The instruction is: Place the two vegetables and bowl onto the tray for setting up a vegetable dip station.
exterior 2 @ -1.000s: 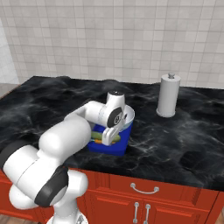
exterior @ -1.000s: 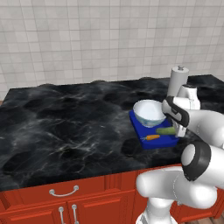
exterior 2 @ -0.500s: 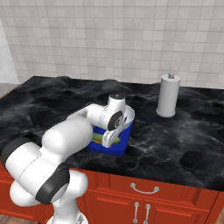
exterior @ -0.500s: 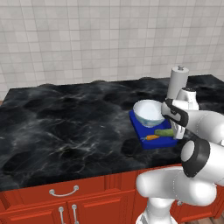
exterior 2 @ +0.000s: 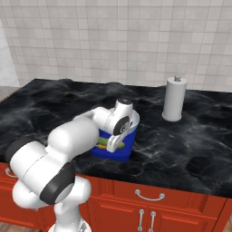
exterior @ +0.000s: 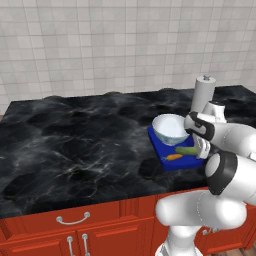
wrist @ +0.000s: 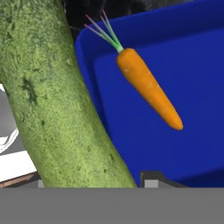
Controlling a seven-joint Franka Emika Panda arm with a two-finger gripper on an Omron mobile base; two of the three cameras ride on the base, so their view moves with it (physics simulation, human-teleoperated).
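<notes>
The blue tray point(exterior: 159, 142) lies on the dark counter with the white bowl point(exterior: 170, 127) at its far end. A small orange carrot point(exterior: 174, 157) rests on the tray's near part point(wrist: 197, 92); in the hand view the carrot point(wrist: 151, 87) lies flat with its point away from its leaves. My gripper point(exterior: 200, 148) is low over the tray's right side, shut on the green cucumber point(exterior: 186, 150). The cucumber point(wrist: 57, 100) runs between my two fingertips, over the tray's rim. From the right, the gripper point(exterior 2: 113, 146) hangs over the tray point(exterior 2: 122, 152) beside the bowl point(exterior 2: 134, 120).
A tall white paper towel roll point(exterior: 204, 94) stands just behind the tray, close to my arm. The black marble counter point(exterior: 80, 135) stretches wide to the left. A tiled wall backs it, and red cabinets run below the front edge.
My gripper has sunk slightly toward the tray with the cucumber in it. Bowl, carrot and tray have stayed in place.
</notes>
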